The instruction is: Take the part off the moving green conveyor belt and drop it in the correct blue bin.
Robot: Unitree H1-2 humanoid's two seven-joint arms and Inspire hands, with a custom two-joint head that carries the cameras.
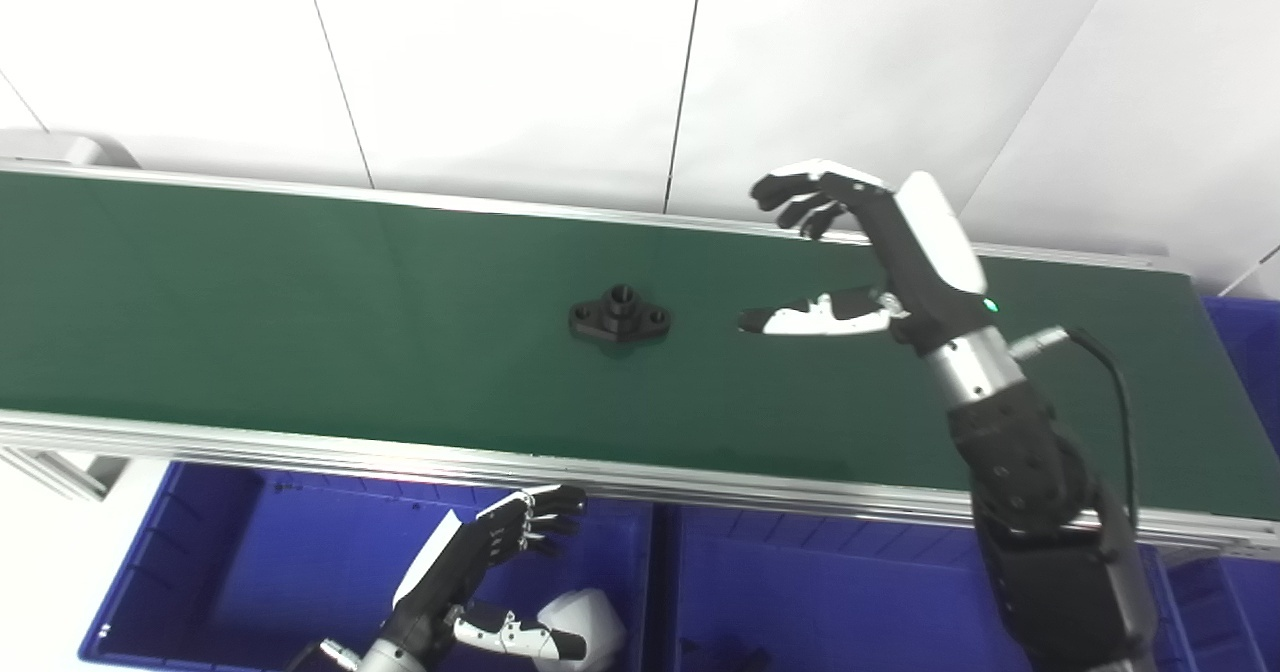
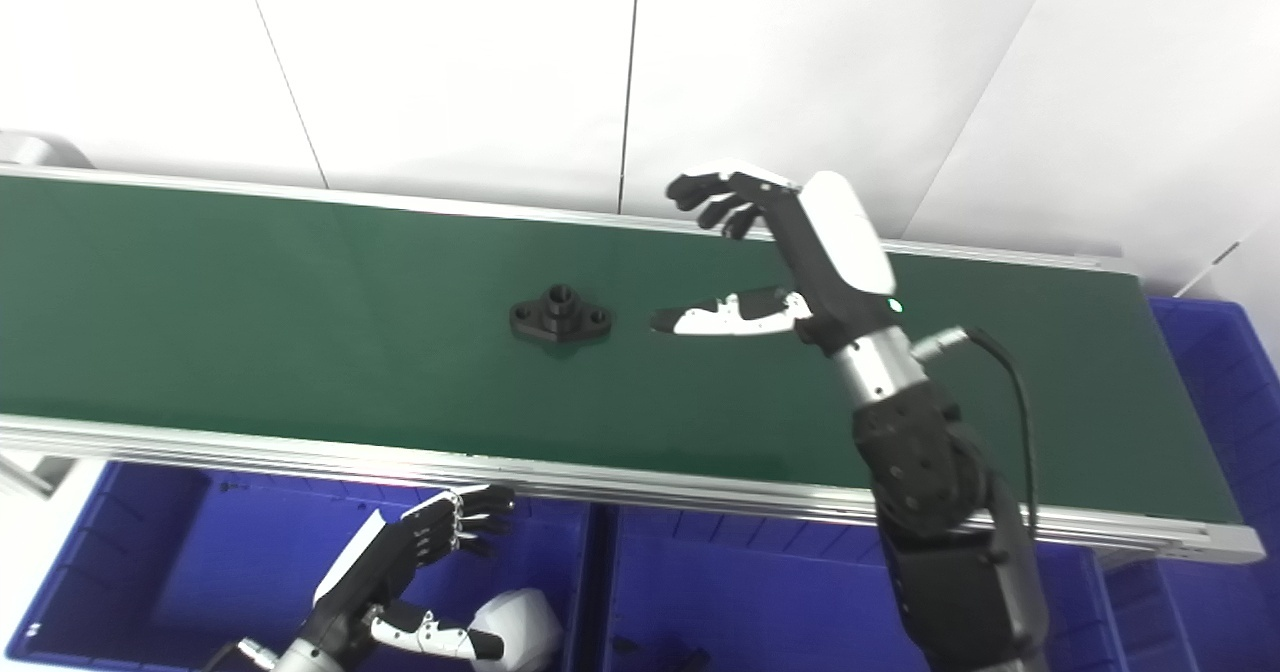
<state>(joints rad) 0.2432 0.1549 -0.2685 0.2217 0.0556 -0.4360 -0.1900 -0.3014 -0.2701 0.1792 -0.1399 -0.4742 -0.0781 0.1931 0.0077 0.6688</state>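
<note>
A black flanged part (image 1: pixel 619 316) with a raised centre boss lies flat on the green conveyor belt (image 1: pixel 250 292), near its middle. My right hand (image 1: pixel 860 252) is open above the belt, to the right of the part and apart from it, thumb pointing toward it. My left hand (image 1: pixel 480 577) is open and empty below the belt's near rail, over the left blue bin (image 1: pixel 250 542). A white rounded object (image 1: pixel 585 624) lies in that bin beside the left hand.
A second blue bin (image 1: pixel 830 592) sits under the belt to the right, with a dark object (image 1: pixel 720 657) at its bottom edge. Another blue bin (image 1: pixel 1250 352) stands past the belt's right end. The aluminium rail (image 1: pixel 300 447) runs along the near edge. A white wall is behind.
</note>
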